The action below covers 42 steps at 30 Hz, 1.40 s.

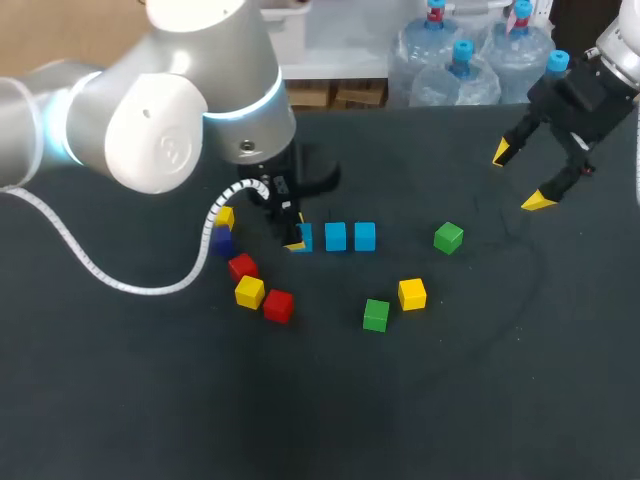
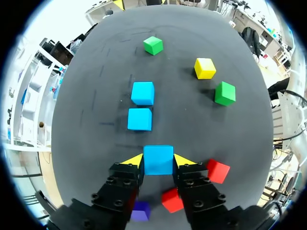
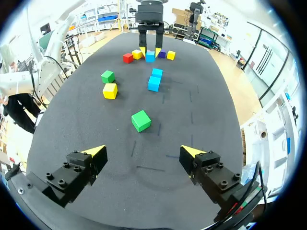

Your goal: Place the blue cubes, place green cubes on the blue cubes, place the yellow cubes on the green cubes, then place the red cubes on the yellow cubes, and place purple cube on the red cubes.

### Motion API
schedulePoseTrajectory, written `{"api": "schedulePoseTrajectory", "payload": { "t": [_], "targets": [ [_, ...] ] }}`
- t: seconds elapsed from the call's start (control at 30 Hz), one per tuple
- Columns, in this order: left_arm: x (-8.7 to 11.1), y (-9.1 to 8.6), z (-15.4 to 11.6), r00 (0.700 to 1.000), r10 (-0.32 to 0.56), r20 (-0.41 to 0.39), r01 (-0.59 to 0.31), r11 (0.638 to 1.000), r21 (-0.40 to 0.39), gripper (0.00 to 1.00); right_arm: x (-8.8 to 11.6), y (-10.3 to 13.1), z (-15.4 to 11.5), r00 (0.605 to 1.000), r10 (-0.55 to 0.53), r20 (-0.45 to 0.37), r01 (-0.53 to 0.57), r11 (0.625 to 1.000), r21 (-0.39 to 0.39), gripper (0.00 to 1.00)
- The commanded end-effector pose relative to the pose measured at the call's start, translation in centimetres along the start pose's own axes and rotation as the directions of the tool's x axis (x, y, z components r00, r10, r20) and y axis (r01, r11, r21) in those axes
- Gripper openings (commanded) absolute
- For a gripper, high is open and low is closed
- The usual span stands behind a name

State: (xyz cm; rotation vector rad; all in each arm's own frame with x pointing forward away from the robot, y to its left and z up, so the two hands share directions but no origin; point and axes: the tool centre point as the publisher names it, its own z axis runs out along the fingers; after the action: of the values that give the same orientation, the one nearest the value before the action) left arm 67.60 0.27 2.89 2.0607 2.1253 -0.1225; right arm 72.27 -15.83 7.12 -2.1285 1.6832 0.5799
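Left jaws pinch the blue cube (image 2: 158,160) on two opposite flat faces. It hangs in the air near the 9 o'clock end of a two-cube row (image 1: 335,237) on the bench (image 1: 480,400). Right jaws hang spread and hold nothing, toward 2 o'clock. The cube looks light, rigid and smooth-sided. Grip it mid-height, square on flat faces, or it may twist.

Head camera: high, behind, looking down. Left wrist: close above blue cubes (image 2: 139,119). Right wrist: far, facing them. All share them.
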Motion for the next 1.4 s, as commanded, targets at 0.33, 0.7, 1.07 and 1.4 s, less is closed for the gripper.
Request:
{"api": "schedulePoseTrajectory", "payload": {
  "t": [0.33,0.7,1.07,1.4],
  "targets": [
    [0.0,1.2,2.0,1.0,0.008,-0.011,-0.007,1.0,0.022,0.0,0.0,0.0,0.0,1.0,-0.001,0.001,0.001,1.0,0.0,1.0],
    [0.3,2.7,2.9,0.999,0.016,-0.036,-0.015,1.0,0.019,0.0,0.0,0.0,0.0,1.0,-0.001,0.001,0.001,1.0,0.0,1.0],
    [0.0,3.2,3.0,1.0,0.008,-0.023,-0.008,1.0,0.015,0.0,0.0,0.0,0.0,1.0,-0.001,0.001,0.001,1.0,0.0,1.0],
    [0.1,2.9,3.3,1.0,0.01,-0.02,-0.009,1.0,0.026,0.0,0.0,0.0,0.0,1.0,-0.001,0.001,0.001,1.0,0.0,1.0]
  ]
}}
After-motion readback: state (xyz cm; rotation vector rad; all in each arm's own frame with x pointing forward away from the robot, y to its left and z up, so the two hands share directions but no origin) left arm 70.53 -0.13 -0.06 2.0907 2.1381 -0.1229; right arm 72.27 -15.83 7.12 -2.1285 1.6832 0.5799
